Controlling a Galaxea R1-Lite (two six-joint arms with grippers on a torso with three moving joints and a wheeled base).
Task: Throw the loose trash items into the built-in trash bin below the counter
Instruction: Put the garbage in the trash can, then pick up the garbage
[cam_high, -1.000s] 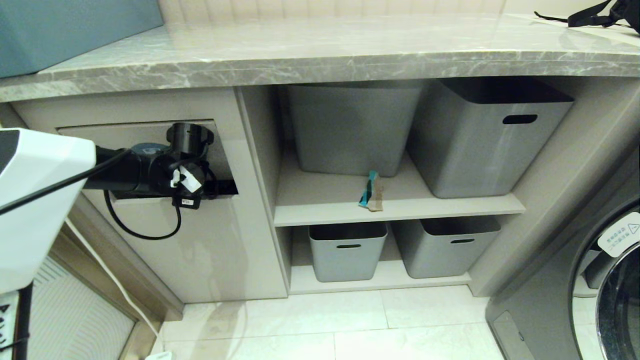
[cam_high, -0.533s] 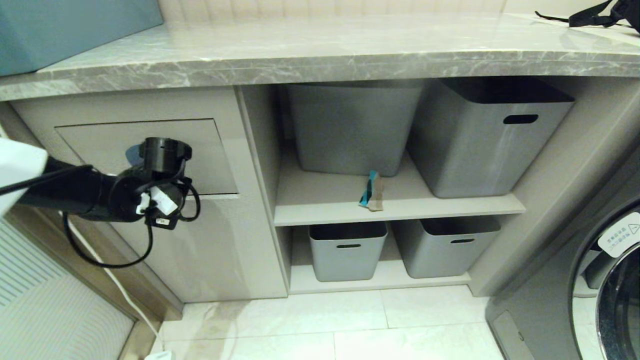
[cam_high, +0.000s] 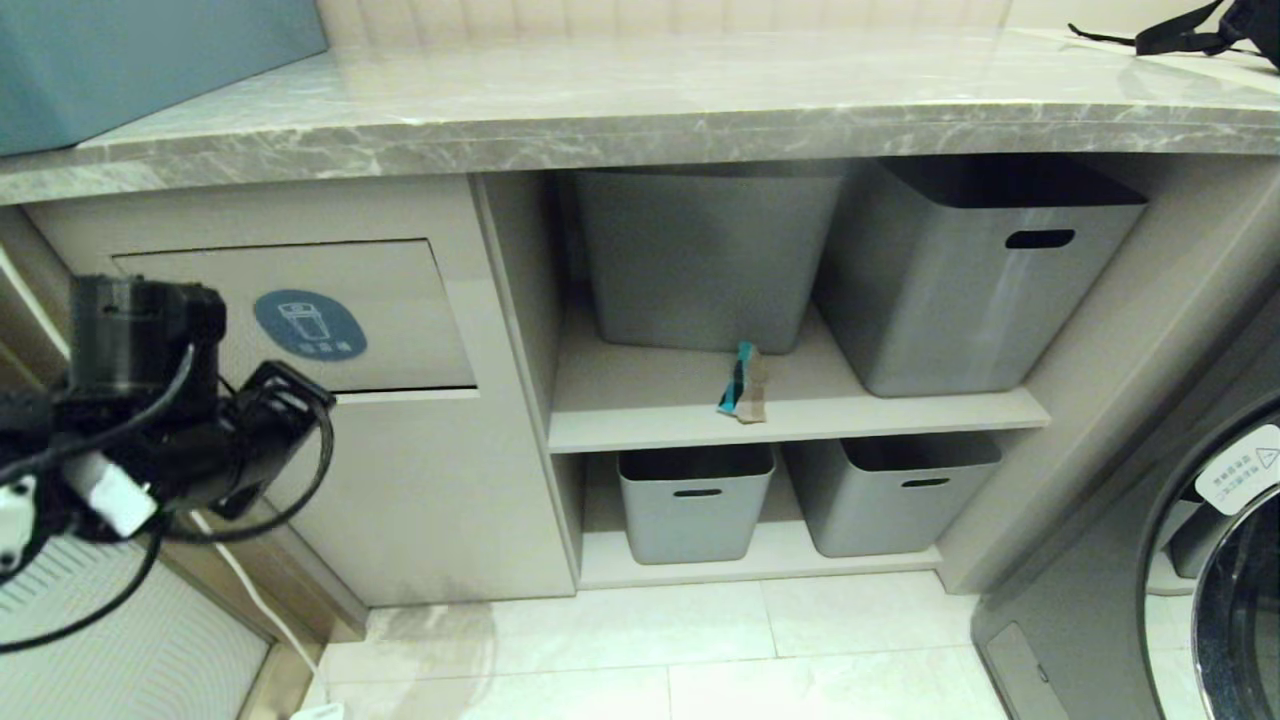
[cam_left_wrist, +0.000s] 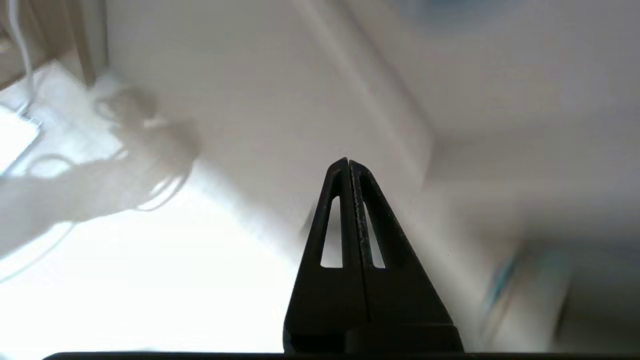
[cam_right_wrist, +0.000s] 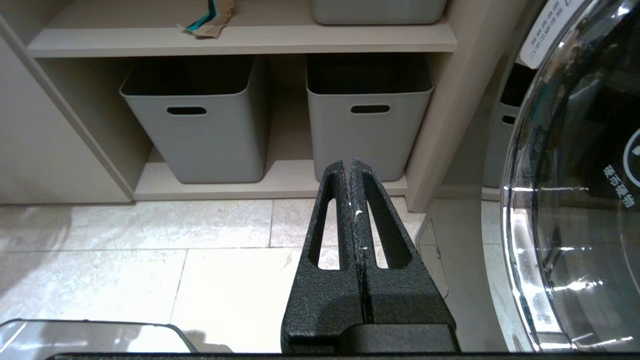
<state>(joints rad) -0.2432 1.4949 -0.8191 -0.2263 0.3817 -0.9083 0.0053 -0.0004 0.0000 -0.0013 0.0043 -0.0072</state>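
Since a second ago the left gripper (cam_left_wrist: 348, 162) has been drawn out of the trash bin flap (cam_high: 300, 315) and away to the left, its jaws pressed together on nothing; the flap is now seen shut, its blue sticker uncovered. One cardboard scrap (cam_high: 743, 383) is left on the upper shelf (cam_high: 650, 410), in front of the grey tubs. The right gripper (cam_right_wrist: 351, 162) is parked low, jaws closed. A fetch step is judged next: the scrap must be reached with opened jaws

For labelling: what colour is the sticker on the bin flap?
Blue with a white bin icon, the sticker shows best in the head view.
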